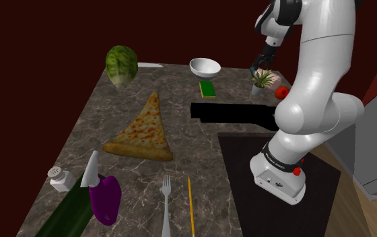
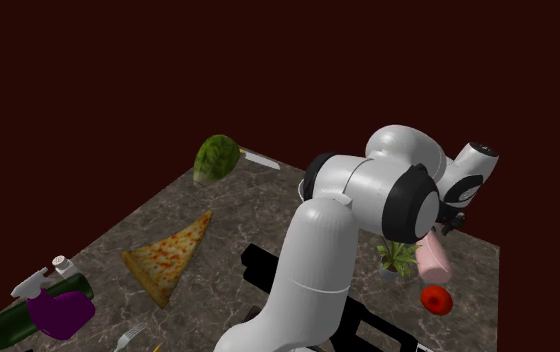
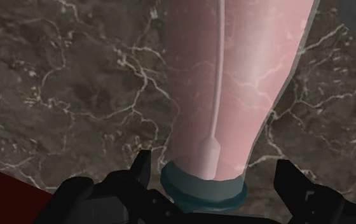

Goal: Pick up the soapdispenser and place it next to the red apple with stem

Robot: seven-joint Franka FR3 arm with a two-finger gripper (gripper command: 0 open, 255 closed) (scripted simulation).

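The soap dispenser [image 3: 234,83] is a pale pink see-through bottle with a teal collar [image 3: 202,191]. It lies between my gripper's [image 3: 213,170] two black fingers, which stand apart from it on both sides, so the gripper is open. In the second exterior view the dispenser [image 2: 433,260] is just under the gripper [image 2: 446,232], between a small potted plant [image 2: 400,255] and the red apple [image 2: 436,298]. In the shoulder view the gripper [image 1: 264,59] hovers at the far right of the marble counter [image 1: 194,151], above the plant [image 1: 261,79] and near the apple [image 1: 282,92].
A white bowl [image 1: 204,66] and a green sponge [image 1: 208,89] sit near the plant. A lettuce head [image 1: 122,64], a pizza slice [image 1: 143,130], a fork [image 1: 166,202], a pencil [image 1: 191,205], a purple spray bottle [image 1: 103,195], a green bottle [image 1: 66,215] and a shaker [image 1: 59,178] lie farther off.
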